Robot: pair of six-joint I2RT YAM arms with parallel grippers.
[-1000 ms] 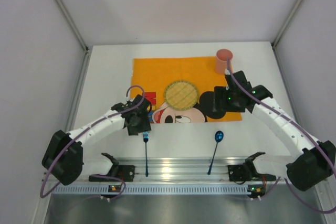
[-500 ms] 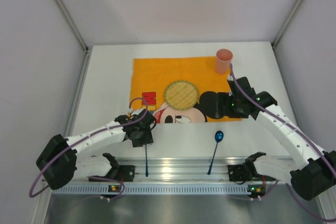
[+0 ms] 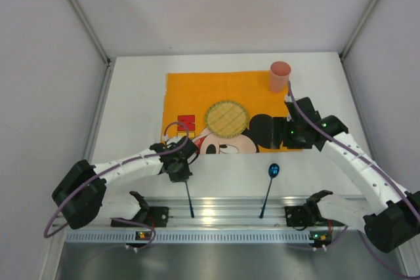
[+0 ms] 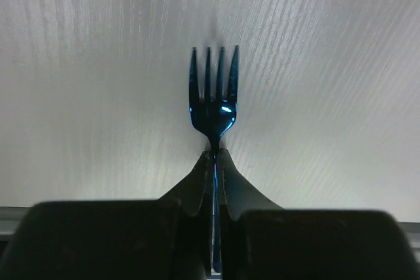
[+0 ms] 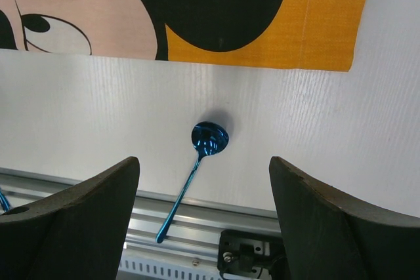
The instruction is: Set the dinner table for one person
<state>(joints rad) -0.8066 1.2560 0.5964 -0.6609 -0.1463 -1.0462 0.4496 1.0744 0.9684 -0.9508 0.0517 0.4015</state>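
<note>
Setting partly done: orange placemat [image 3: 190,90], woven plate [image 3: 226,117] and pink cup [image 3: 279,77] laid toward far edge of dinner table [image 3: 131,116]. Blue fork [image 4: 213,96] pinched by left gripper [image 4: 214,155] by near edge. Blue spoon [image 5: 209,138] unplaced there, right gripper [image 5: 203,165] spread above.

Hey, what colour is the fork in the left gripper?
The fork is shiny metallic blue, best seen in the left wrist view.

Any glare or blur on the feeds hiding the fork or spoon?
Left wrist: fork sharp, one small highlight; left gripper dark and soft. Right wrist: spoon crisp, foreground fingers blurred. Top external: glare on the rail, cutlery small but visible.
</note>
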